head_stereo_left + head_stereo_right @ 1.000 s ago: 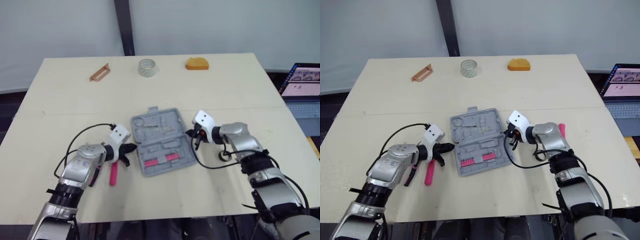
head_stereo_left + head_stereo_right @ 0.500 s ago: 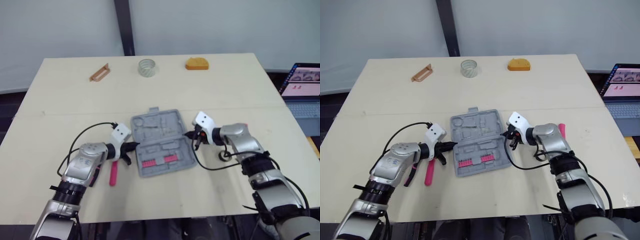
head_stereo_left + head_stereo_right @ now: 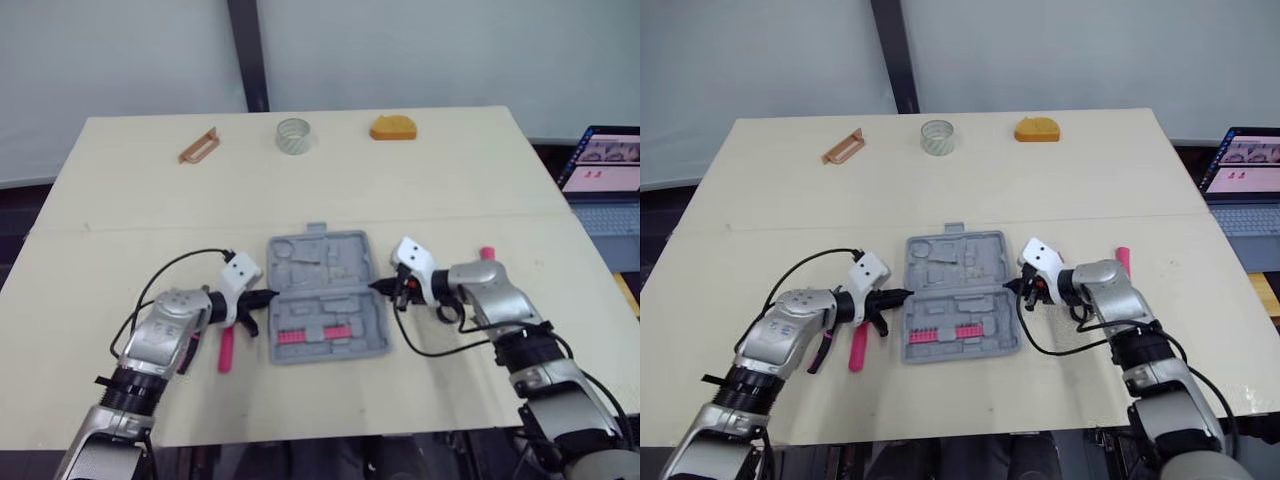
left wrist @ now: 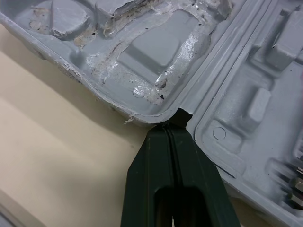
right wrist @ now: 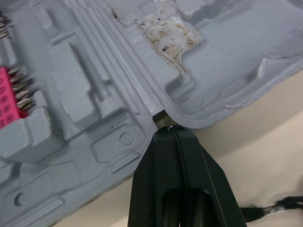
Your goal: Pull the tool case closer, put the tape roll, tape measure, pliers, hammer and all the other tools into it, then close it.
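Lying open, grey tool case (image 3: pixel 322 290), left end effector (image 3: pixel 266 297), right end effector (image 3: pixel 380 287) both closed

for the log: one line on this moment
tool case: open, midtable | left gripper: shut, tip at hinge | right gripper: shut, tip at hinge

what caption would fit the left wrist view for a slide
Left claw shut, tips at the hinge notch of the open grey moulded plastic tool case on a beige table.
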Action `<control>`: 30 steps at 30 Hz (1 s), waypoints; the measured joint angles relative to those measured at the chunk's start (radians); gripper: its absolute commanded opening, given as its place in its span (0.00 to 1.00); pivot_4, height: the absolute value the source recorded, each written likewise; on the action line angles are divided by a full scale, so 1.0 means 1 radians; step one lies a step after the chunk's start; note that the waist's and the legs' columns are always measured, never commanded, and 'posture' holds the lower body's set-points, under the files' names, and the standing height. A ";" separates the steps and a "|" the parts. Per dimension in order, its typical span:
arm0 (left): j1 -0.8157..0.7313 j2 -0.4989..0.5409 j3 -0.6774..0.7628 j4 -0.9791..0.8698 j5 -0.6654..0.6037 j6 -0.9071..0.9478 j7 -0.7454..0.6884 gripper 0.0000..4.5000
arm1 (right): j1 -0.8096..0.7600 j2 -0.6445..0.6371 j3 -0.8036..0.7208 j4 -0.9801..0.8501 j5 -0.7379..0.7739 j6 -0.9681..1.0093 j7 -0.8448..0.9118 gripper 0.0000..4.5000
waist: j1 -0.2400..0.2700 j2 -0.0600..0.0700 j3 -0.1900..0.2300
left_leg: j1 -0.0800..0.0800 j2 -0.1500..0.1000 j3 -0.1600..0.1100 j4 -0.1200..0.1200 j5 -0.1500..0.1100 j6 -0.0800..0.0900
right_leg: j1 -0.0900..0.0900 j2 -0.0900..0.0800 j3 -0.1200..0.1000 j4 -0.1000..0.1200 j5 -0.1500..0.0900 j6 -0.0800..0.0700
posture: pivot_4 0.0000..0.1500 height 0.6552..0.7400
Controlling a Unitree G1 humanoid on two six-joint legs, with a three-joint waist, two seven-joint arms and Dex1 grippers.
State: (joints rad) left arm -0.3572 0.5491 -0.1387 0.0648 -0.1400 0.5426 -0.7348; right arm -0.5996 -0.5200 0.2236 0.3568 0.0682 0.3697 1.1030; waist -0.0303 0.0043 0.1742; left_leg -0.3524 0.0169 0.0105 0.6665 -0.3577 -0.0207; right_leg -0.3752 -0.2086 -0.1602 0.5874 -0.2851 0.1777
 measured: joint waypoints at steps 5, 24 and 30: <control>0.052 0.029 0.000 -0.058 -0.001 0.005 -0.032 0.01 | 0.058 -0.023 0.001 -0.087 0.029 0.039 0.037 0.00 | 0.001 0.000 0.000 | 0.000 0.000 0.000 0.000 0.000 0.000 | 0.000 0.000 0.000 0.000 0.000 0.000 | 1.00 1.00; 0.319 0.156 0.002 -0.351 -0.052 0.095 -0.100 0.01 | 0.305 -0.118 0.008 -0.446 0.126 0.223 0.065 0.00 | 0.009 0.000 0.000 | 0.000 0.000 0.000 0.000 0.000 0.001 | 0.000 0.000 0.001 -0.001 0.000 0.000 | 1.00 1.00; 0.356 0.182 0.002 -0.388 -0.059 0.102 -0.108 0.01 | 0.354 -0.144 0.012 -0.517 0.154 0.263 0.065 0.00 | 0.022 0.000 0.000 | 0.000 0.000 0.001 0.000 -0.001 0.001 | 0.000 0.000 0.002 -0.001 0.000 0.000 | 1.00 1.00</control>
State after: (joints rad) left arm -0.0016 0.7309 -0.1366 -0.3233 -0.1992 0.6450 -0.8430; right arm -0.2460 -0.6635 0.2357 -0.1599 0.2223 0.6324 1.1678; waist -0.0086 0.0043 0.1739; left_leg -0.3521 0.0171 0.0117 0.6669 -0.3584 -0.0200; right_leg -0.3749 -0.2087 -0.1587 0.5865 -0.2851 0.1776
